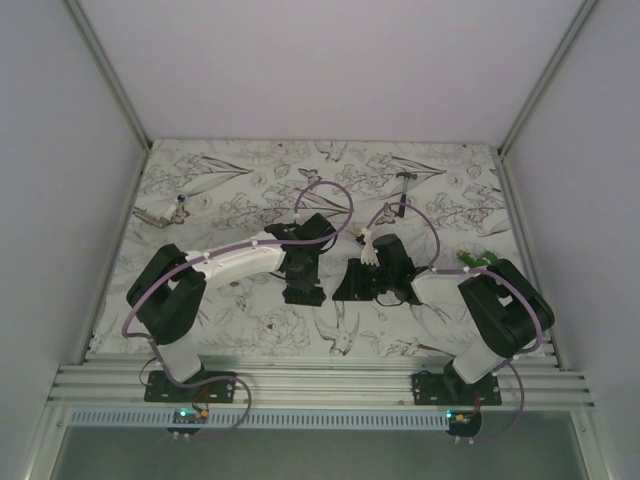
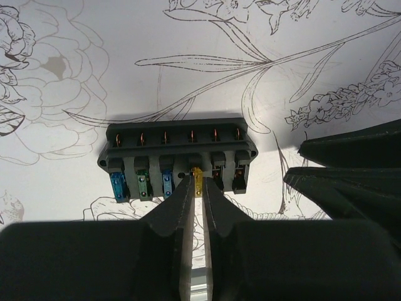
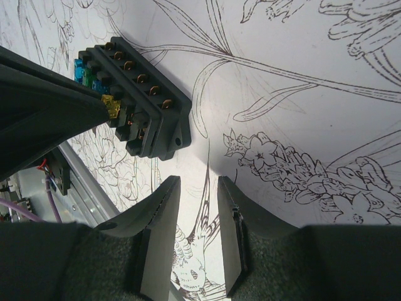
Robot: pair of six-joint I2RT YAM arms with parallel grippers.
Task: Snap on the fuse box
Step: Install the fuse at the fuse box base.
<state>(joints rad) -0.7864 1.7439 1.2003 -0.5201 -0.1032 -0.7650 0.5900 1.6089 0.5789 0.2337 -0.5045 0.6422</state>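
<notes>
Inside the fuse box [image 2: 178, 157], left jaws pinch the yellow fuse [image 2: 197, 179].

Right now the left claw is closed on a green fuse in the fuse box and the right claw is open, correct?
No: the left wrist view shows the left claw closed on the yellow fuse, not a green one. It is in the fuse box, and the right claw is open.

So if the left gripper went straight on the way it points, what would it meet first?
The yellow fuse in the fuse box: the left gripper has its tips either side of it, seemingly touching, the box's slot directly behind.
</notes>
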